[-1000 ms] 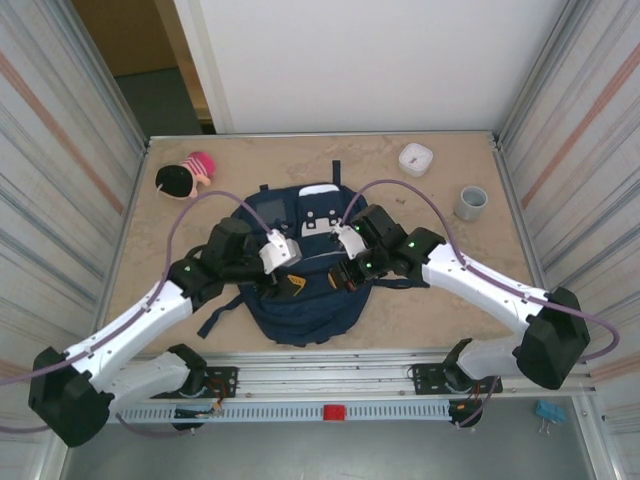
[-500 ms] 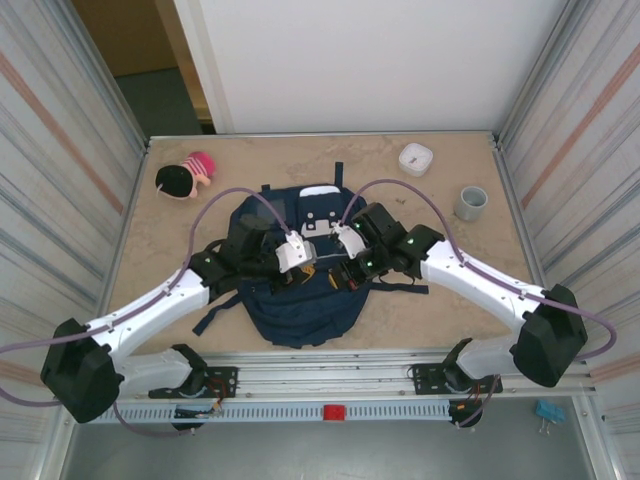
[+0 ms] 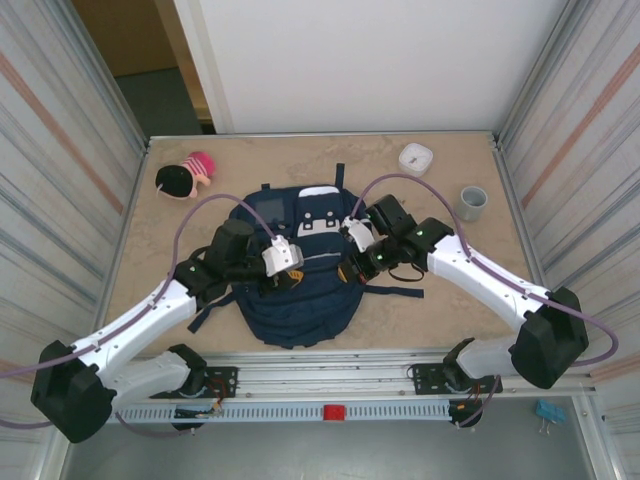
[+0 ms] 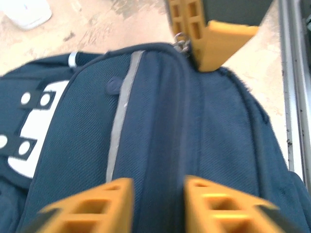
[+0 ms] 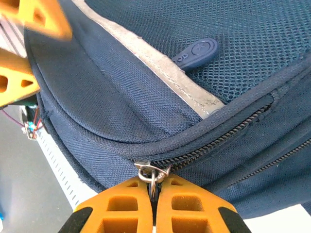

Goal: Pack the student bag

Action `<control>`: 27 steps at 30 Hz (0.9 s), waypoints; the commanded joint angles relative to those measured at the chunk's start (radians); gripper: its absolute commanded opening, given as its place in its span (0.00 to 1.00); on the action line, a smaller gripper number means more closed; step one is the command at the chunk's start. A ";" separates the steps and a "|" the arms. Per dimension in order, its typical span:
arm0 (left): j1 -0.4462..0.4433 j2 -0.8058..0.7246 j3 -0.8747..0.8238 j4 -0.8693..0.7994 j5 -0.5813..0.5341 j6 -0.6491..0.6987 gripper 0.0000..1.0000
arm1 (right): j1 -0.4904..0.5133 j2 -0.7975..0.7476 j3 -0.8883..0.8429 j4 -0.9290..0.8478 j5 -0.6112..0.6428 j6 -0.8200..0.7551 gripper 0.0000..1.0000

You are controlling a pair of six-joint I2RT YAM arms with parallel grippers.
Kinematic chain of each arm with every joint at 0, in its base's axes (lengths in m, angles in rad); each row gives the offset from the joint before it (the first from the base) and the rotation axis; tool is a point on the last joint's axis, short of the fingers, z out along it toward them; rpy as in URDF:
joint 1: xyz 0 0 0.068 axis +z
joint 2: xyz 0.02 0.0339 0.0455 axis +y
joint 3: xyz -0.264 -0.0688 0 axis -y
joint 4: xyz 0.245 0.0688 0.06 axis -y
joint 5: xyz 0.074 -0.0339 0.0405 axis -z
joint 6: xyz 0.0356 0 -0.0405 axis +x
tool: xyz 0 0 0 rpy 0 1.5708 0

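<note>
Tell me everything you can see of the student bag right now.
The student bag is a navy woven-fabric backpack lying flat on the table, front up, with white buckle patches, a thin pale stripe and a mesh panel. The right gripper is shut on its metal zipper pull. The left gripper is open astride a fabric ridge.

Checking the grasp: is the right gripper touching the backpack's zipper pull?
Touching. The right wrist view shows the right gripper shut on the metal zipper pull of the backpack.
</note>
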 commanded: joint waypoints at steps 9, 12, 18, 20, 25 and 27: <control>-0.103 0.112 0.100 0.079 -0.025 -0.065 0.56 | 0.065 -0.027 0.055 -0.019 -0.031 0.015 0.00; -0.115 0.156 0.107 0.096 -0.050 -0.065 0.49 | 0.062 -0.031 0.055 -0.028 -0.036 0.005 0.00; -0.117 0.177 0.097 0.082 -0.079 -0.046 0.10 | 0.023 0.030 0.116 -0.193 0.124 -0.047 0.00; -0.116 0.172 0.089 0.053 -0.106 -0.027 0.05 | 0.019 0.047 0.144 -0.254 0.173 -0.075 0.00; -0.108 0.144 0.074 -0.023 -0.121 0.014 0.01 | -0.050 0.050 0.164 -0.306 0.207 -0.117 0.00; -0.098 0.123 0.060 -0.025 -0.116 0.017 0.00 | -0.081 0.058 0.174 -0.321 0.219 -0.123 0.00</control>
